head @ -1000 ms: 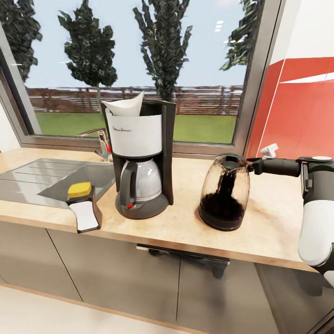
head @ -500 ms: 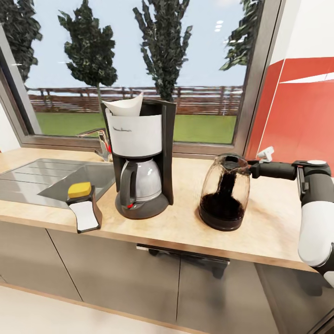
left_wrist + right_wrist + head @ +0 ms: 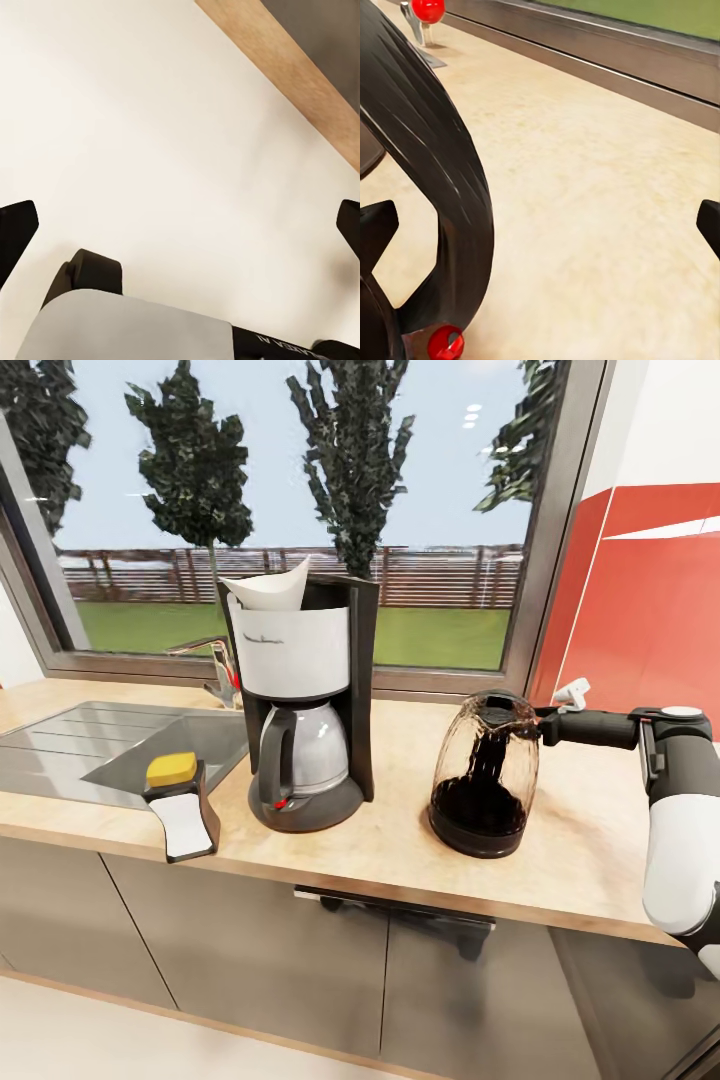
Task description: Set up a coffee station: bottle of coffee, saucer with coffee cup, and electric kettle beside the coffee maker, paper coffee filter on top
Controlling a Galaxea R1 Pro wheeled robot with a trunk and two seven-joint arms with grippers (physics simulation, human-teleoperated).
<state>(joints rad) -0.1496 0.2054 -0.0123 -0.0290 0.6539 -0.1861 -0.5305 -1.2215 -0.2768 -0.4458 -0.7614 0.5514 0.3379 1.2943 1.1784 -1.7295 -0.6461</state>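
Standing near the front edge of the long light wood-grain kitchen countertop [image 3: 400, 860], beside the grey inset sink [image 3: 60, 750], a small dark jar with a yellow lid and white label [image 3: 182, 810] is seen tilted, possibly lying over. Next along, the black drip coffee maker with its white front panel and pale carafe [image 3: 305, 705] is topped by a white paper cone filter [image 3: 270, 588]. Further right, the rounded dark see-through glass kettle [image 3: 485, 775] rests on the countertop, clear of the front edge. The right gripper [image 3: 540, 217] is held level at the kettle's black handle [image 3: 442, 180], the forearm stretched horizontally from the right; its fingers are spread wide apart, one on either side of the handle. A careless sideways withdrawal could catch the handle and tip the kettle or drag it. The left gripper [image 3: 180, 225] is likewise held apart, facing a pale surface.
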